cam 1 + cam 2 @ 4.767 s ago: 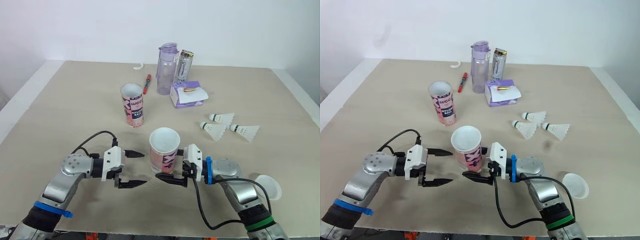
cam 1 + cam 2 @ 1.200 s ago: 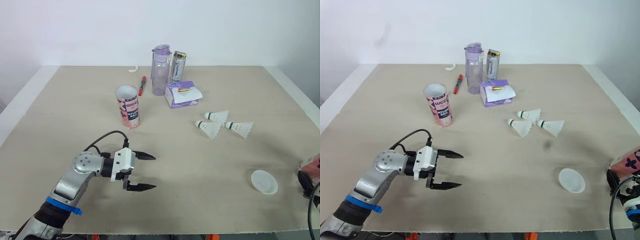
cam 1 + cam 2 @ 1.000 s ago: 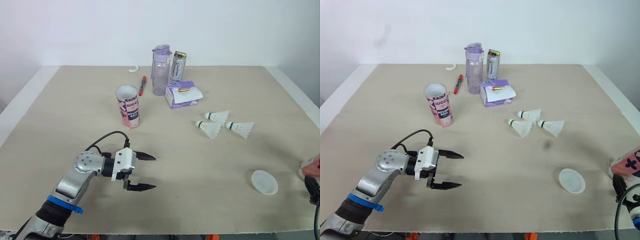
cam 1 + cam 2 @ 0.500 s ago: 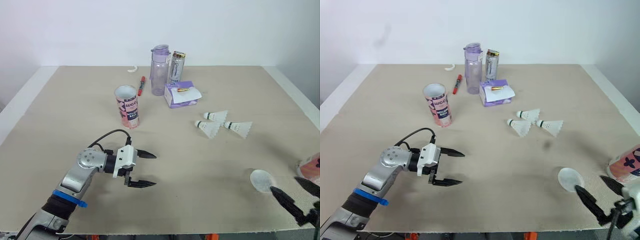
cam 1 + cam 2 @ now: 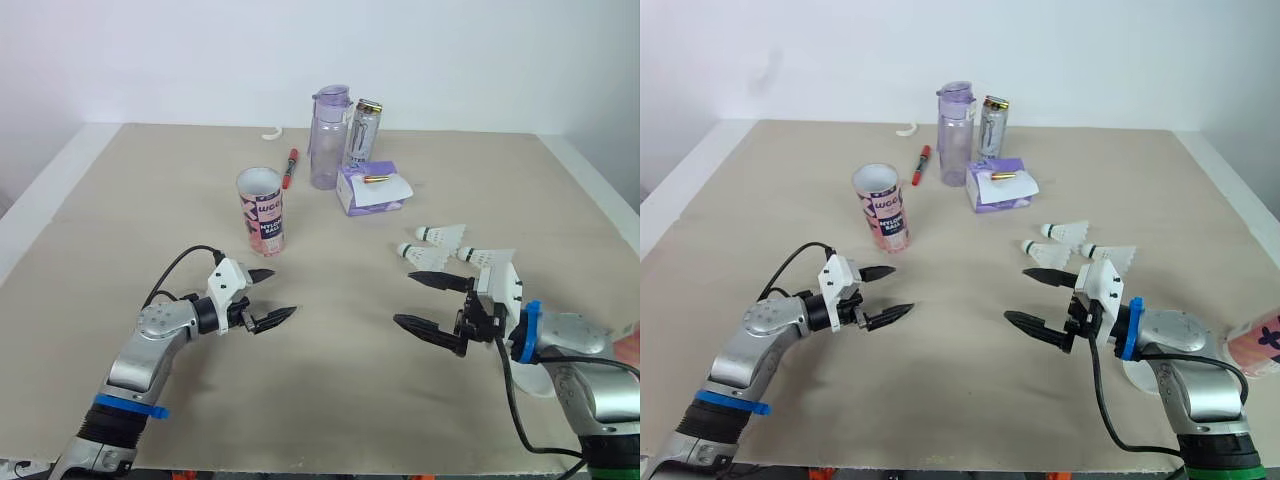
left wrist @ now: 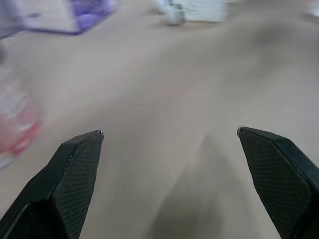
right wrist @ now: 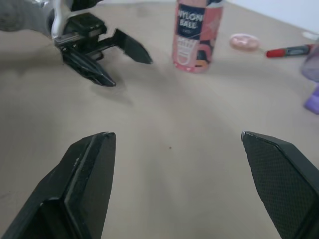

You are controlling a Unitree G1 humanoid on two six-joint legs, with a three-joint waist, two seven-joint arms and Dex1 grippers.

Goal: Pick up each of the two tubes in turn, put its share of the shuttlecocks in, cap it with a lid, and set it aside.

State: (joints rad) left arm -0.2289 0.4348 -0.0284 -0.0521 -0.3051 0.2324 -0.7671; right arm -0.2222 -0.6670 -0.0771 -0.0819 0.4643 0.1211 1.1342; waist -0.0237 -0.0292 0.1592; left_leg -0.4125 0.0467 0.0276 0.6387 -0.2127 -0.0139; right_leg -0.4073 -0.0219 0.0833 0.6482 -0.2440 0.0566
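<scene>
Tabletop (image 5: 340, 330) free between jaws (both spread)

The light over my table (image 5: 120, 200) is bright and even, coming from above, and the white wall behind is bright too. Shadows are soft and faint: a pale patch lies under my left gripper (image 5: 283, 291) and another under my right gripper (image 5: 402, 298).

Pink tube (image 5: 262, 210) upright, mouth open, mid-counter (image 5: 330, 400); second pink tube (image 5: 1255, 345) at the right edge, white lid (image 5: 1137, 380) just beside; three white shuttlecocks (image 5: 441, 235) lying clustered between.
</scene>
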